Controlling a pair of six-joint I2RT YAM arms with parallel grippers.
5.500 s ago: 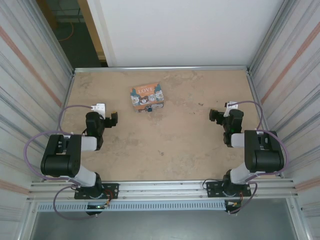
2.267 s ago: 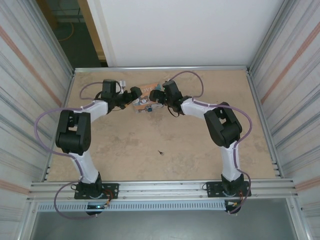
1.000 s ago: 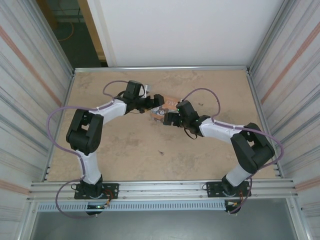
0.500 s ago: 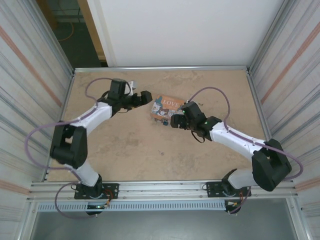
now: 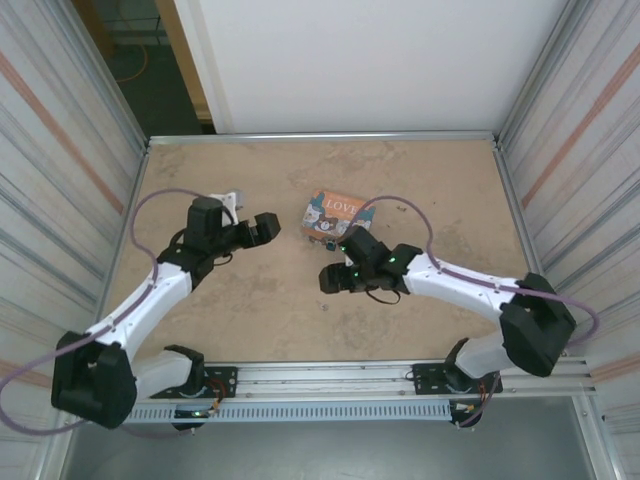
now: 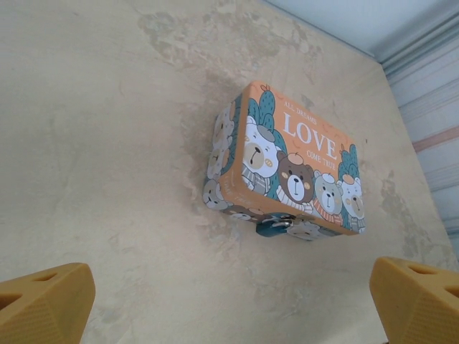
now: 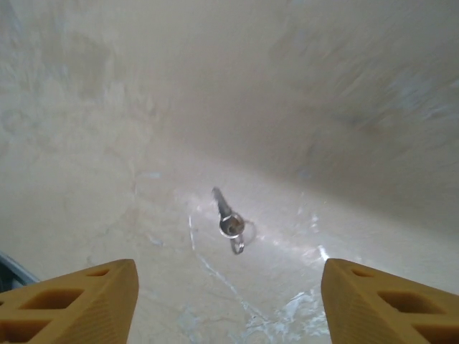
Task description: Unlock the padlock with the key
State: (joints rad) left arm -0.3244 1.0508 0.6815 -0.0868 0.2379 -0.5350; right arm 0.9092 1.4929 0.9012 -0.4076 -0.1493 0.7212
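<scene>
Right gripper [image 5: 333, 278] hovers, jaws apart, over the key [image 7: 229, 223] lying flat.

I'm working in a robot test cell, a lab rig rather than a home. Ribbed sheet-metal walls [image 5: 70, 200] close in left and right of my fingers [image 5: 265, 228]. A plain white panel [image 5: 370, 60] stands beyond them, and a slotted aluminium rail [image 5: 330, 378] behind them edges the scuffed beige surface [image 5: 440, 180].

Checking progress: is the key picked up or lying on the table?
Lying on the table: the key rests flat, apart from the right pincer.
</scene>
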